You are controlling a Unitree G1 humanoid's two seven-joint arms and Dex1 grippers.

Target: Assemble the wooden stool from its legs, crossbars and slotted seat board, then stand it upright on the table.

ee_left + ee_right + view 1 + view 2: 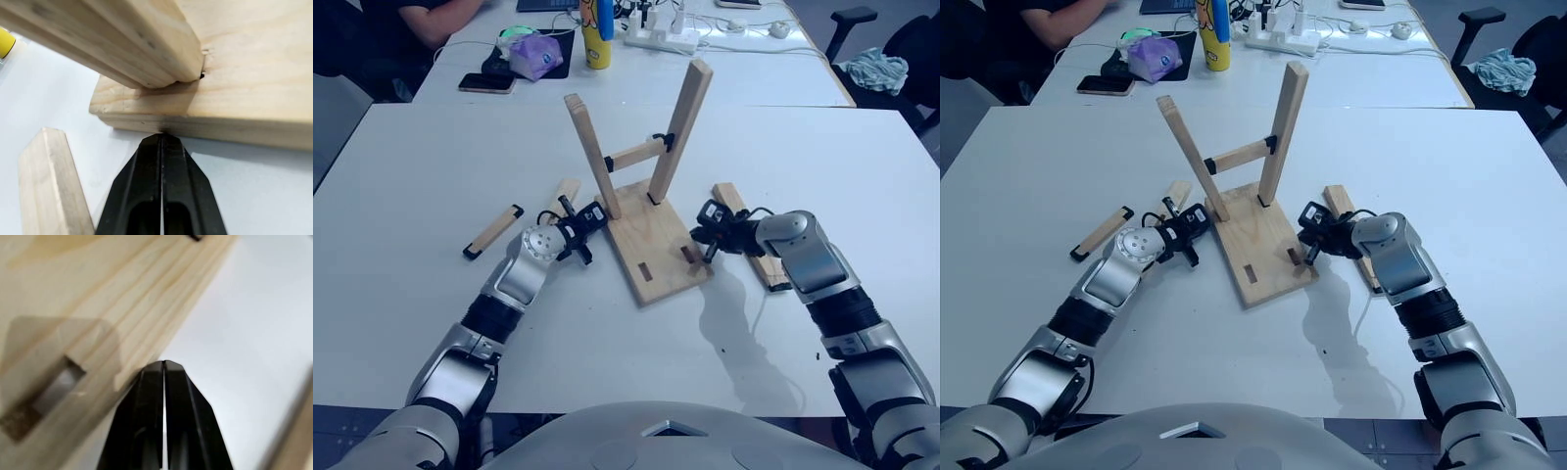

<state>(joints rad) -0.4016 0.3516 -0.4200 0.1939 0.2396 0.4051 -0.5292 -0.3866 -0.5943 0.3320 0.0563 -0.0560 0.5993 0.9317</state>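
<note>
The table (431,166) carries the slotted seat board (656,245), lying flat at centre. Two legs (593,157) stand in its far slots, tied by one crossbar (636,154); the near slots (646,271) are unfilled. A spare leg (771,269) lies just right of the board and a loose crossbar (492,232) well to its left. The left gripper (590,225) and right gripper (703,235) both have jaws closed on nothing. Their tips sit at opposite board edges, apparently bracing it against sliding.

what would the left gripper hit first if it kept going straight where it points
The edge of the seat board, right ahead of the left gripper; they may already touch.
</note>
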